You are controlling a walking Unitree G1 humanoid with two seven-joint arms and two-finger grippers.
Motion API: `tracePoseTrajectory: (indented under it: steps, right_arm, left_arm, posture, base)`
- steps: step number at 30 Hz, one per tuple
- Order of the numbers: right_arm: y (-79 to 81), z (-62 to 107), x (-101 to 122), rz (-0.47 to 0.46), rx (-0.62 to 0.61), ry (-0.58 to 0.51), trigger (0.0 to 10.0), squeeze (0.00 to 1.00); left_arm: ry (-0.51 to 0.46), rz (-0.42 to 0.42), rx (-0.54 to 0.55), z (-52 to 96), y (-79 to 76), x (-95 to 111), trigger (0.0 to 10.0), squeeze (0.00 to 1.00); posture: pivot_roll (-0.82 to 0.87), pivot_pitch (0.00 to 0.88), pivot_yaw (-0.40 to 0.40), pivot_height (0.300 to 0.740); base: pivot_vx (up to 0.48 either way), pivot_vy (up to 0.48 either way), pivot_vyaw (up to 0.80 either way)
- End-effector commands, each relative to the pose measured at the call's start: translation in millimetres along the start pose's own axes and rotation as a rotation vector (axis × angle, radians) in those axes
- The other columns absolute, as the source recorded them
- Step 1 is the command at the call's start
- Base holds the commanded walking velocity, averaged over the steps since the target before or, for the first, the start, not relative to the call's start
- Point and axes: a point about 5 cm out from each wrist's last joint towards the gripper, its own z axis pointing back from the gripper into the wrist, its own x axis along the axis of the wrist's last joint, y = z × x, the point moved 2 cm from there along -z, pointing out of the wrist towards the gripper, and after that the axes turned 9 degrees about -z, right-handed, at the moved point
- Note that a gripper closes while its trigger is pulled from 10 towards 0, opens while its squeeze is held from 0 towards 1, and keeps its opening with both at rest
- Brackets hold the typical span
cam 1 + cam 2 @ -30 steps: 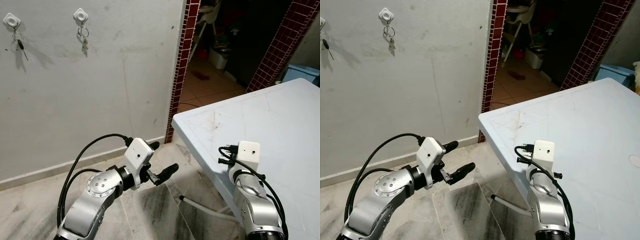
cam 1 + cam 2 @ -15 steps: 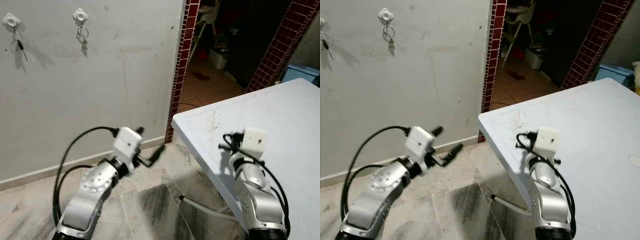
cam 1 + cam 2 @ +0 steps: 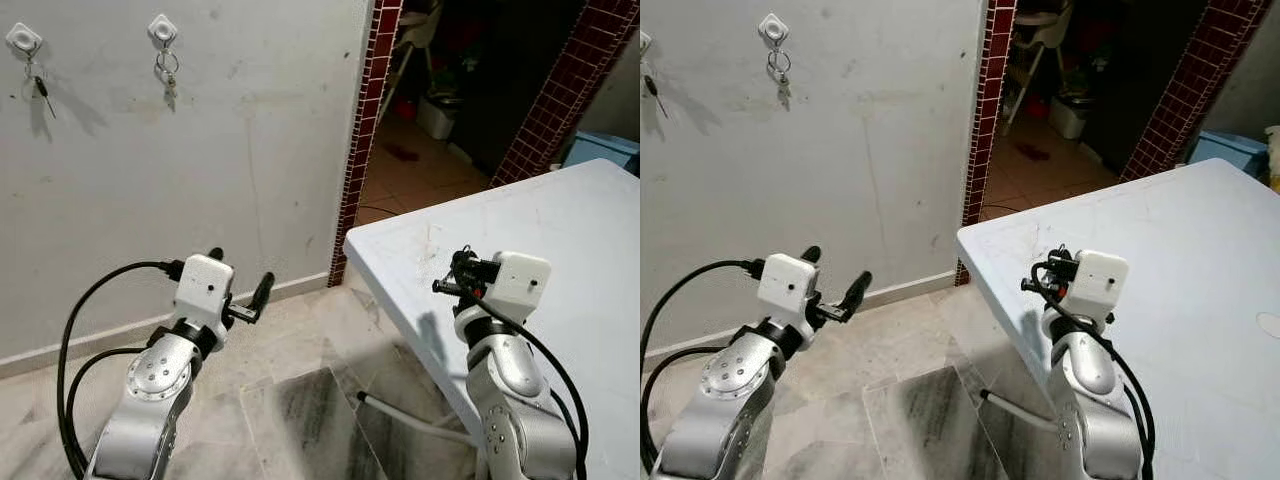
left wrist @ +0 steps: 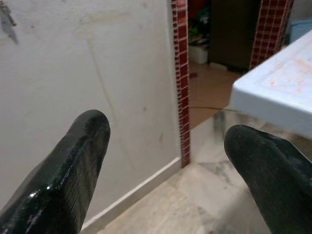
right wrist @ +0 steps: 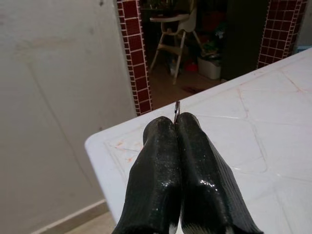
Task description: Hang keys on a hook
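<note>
Two white hooks are on the grey wall. The nearer hook carries a ring of keys, and the far-left hook holds a single dark key. My left gripper is raised low in front of the wall, well below the hooks, open and empty; its fingers stand wide apart. My right gripper is shut over the corner of the white table, with a thin sliver of metal, apparently a key, sticking out between its tips. Its wrist camera box sits beside the fingers.
The white table takes up the right side, its corner close to my right arm. A red-tiled doorway opens into a dark room with a high chair. A blue bin stands behind the table. A white tube lies on the marble floor.
My left arm swung left and up, so its open gripper now points at the wall. My right wrist rose and turned over the table corner. The hooks and keys are unchanged.
</note>
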Motion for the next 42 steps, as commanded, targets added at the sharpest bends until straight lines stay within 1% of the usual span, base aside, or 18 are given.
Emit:
tracePoseTrajectory:
  steps: [1, 6, 9, 12, 17, 22, 25, 33, 37, 42]
  right_arm:
    - [5.8, 2.3, 5.2, 0.007, 0.023, -0.017, 10.0, 0.0]
    - [9.0, 3.4, 3.2, 0.002, 0.027, -0.012, 10.0, 0.0]
    - [9.1, 3.2, 1.2, -0.005, 0.019, -0.008, 10.0, 0.0]
    - [10.3, 3.1, 1.0, -0.005, 0.021, -0.008, 10.0, 0.0]
    - [11.7, 2.7, -0.3, 0.006, 0.026, -0.004, 10.0, 0.0]
    - [13.3, 0.4, -0.7, 0.006, 0.028, -0.002, 10.0, 0.0]
    - [14.0, -0.8, 0.0, 0.005, 0.031, -0.004, 10.0, 0.0]
    - [12.2, -2.6, 2.3, -0.007, 0.018, -0.013, 10.0, 0.0]
    - [12.3, -2.7, 2.4, -0.008, 0.016, -0.014, 10.0, 0.0]
    - [12.8, -3.5, 2.2, -0.005, 0.016, -0.012, 10.0, 0.0]
  left_arm:
    - [-0.018, -0.02, 0.012, -0.4, 2.1, 5.3, 10.0, 0.0]
    - [-0.023, -0.024, 0.01, -3.6, 3.9, 8.1, 10.0, 0.0]
    - [-0.021, -0.044, 0.012, -5.8, 4.9, 7.8, 10.0, 0.0]
    - [-0.022, -0.041, 0.002, -7.6, 5.5, 8.0, 10.0, 0.0]
    - [-0.022, -0.009, -0.007, -11.9, 8.9, 8.7, 10.0, 0.0]
    - [-0.008, 0.027, -0.018, -11.8, 5.0, 7.6, 10.0, 0.0]
    - [-0.006, 0.032, -0.021, -12.2, 4.1, 7.6, 10.0, 0.0]
    - [0.002, 0.054, -0.034, -14.2, 2.4, 7.2, 10.0, 0.0]
    - [0.003, 0.052, -0.036, -15.5, 1.5, 7.3, 10.0, 0.0]
    - [0.006, 0.063, -0.043, -16.4, 0.5, 7.3, 10.0, 0.0]
  posture:
    - [0.11, 0.0, -0.061, 0.74]
    - [0.11, 0.0, -0.05, 0.74]
    - [0.11, 0.0, -0.045, 0.74]
    - [0.11, 0.0, -0.042, 0.74]
    - [0.12, 0.0, -0.04, 0.74]
    - [0.12, 0.0, -0.04, 0.74]
    - [0.11, 0.0, -0.039, 0.74]
    - [0.11, 0.001, -0.037, 0.74]
    - [0.11, 0.001, -0.037, 0.74]
    - [0.11, 0.004, -0.038, 0.74]
  base:
    - [0.0, 0.0, 0.8]
    - [0.0, 0.0, 0.8]
    - [0.0, 0.0, 0.8]
    - [0.0, 0.0, 0.8]
    - [0.0, 0.0, 0.8]
    - [0.0, 0.0, 0.8]
    - [0.0, 0.0, 0.8]
    - [0.0, 0.0, 0.0]
    - [0.0, 0.0, 0.0]
    - [0.0, 0.37, 0.0]
